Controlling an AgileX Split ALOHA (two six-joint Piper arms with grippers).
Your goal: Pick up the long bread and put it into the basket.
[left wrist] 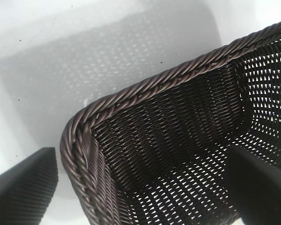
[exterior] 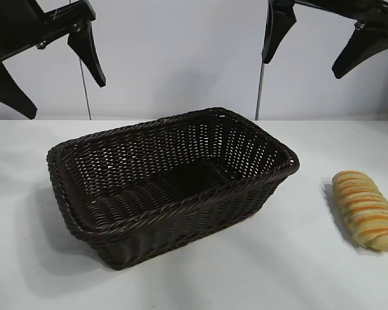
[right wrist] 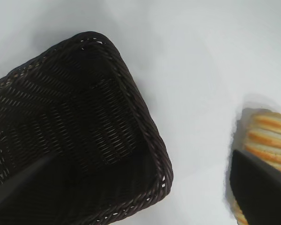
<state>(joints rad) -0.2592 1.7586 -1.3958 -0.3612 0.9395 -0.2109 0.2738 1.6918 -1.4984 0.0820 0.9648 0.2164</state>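
The long bread [exterior: 366,209], pale yellow with orange-brown stripes, lies on the white table to the right of the basket [exterior: 116,227]. The basket is dark brown wicker, empty, in the middle of the table. My left gripper [exterior: 55,81] hangs open high above the table at the far left, over the basket's left end. My right gripper [exterior: 317,55] hangs open high at the far right, above the gap between basket and bread. The right wrist view shows the basket's corner [right wrist: 150,140] and part of the bread [right wrist: 267,136] behind one finger [right wrist: 262,192]. The left wrist view shows the basket's rim [left wrist: 145,89].
The white table [exterior: 278,271] has bare surface in front of the basket and between the basket and the bread. A pale wall stands behind the table. The bread lies near the right edge of the exterior view.
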